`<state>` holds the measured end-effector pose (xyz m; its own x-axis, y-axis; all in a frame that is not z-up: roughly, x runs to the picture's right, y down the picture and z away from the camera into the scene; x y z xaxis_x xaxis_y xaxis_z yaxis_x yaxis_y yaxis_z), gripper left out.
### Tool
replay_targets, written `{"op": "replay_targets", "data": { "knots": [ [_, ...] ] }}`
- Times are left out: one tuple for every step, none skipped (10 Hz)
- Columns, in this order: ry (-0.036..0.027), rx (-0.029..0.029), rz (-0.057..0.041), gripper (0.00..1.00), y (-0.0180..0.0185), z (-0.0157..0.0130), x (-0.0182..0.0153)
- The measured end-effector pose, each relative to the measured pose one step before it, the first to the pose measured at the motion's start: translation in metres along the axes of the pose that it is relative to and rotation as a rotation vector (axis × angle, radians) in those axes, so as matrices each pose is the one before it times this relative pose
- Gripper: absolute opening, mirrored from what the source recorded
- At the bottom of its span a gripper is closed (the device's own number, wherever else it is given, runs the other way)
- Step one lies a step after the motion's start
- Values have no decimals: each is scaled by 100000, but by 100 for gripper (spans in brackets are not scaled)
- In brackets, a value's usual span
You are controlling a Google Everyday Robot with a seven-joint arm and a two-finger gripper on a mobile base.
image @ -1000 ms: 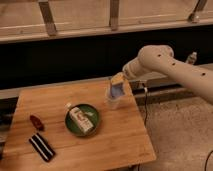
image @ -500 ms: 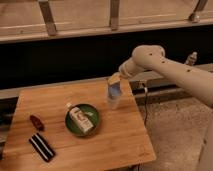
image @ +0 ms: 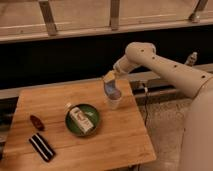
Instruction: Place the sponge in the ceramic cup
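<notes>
The ceramic cup (image: pixel 114 103) is a small pale cylinder standing on the wooden table (image: pixel 115 145) near its far right edge. Directly over the cup's mouth hangs my gripper (image: pixel 109 80), pointing down from the white arm that reaches in from the right. A light-blue sponge (image: pixel 111 88) shows just below the gripper. The gripper is shut on it, and its lower end sits at the rim of the cup. How deep the sponge reaches into the cup is hidden.
A dark green plate (image: pixel 71 128) holding a small bottle (image: pixel 81 120) sits mid-table, left of the cup. A black white-striped bar (image: pixel 41 146) and a small reddish-brown object (image: pixel 36 121) lie at the front left. A dark wall and rail run behind the table.
The gripper with the sponge has drifted slightly left while staying over the cup. Nothing else on the table has moved.
</notes>
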<state>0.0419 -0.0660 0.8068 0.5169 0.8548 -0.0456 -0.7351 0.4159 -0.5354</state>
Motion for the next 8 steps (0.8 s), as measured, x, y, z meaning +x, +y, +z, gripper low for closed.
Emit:
{"op": "replay_targets", "data": {
  "knots": [
    [-247,-427,588,0,-427,294,348],
    [-753,-709,559,0,-318,242,262],
    [-1847,-1498,673,0,-282,157,320],
    [-2671,-1559,512,0,-452,2,435],
    [-2119,-1893,81,0,-135,196,206],
    [-1305,-1350,-404,0,122,217,-58],
    [-1807,-1435,-268,0,-33,245,112],
    [-1412,-981,309,0,-172,88,210]
  ]
}}
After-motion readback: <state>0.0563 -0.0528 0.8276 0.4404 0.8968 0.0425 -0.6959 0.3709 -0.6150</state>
